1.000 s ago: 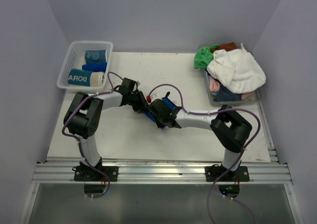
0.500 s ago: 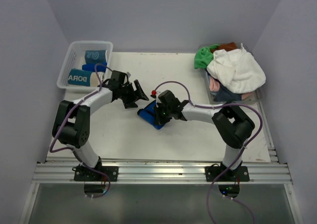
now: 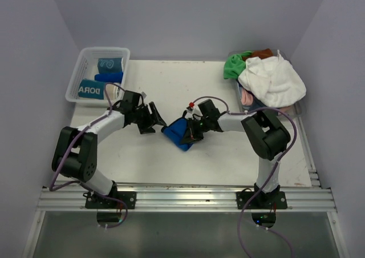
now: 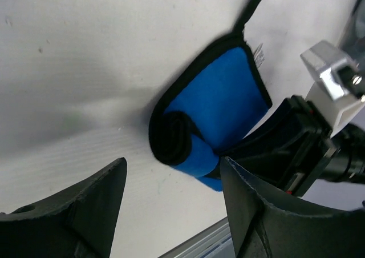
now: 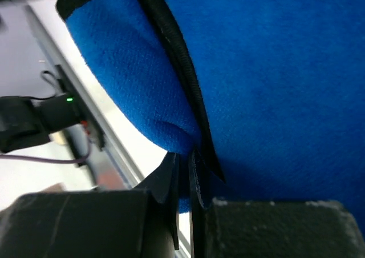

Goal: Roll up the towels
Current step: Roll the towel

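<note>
**The right gripper [image 3: 191, 133] pinches the blue towel [image 3: 178, 135]; the left gripper [image 3: 156, 121] moves with its jaws apart.**

The towel lies in the middle of the table [image 3: 171, 84], between the two grippers, partly rolled. Its rolled end [image 4: 171, 135] faces the left jaws, just beside them but not touching. The right jaws are clamped on the front end of the roll. The right arm is already at the roll, so it looks best placed to push it. There is bare table around it; the basket [image 3: 77, 64] and the towel pile [image 3: 271, 81] sit well apart.
</note>
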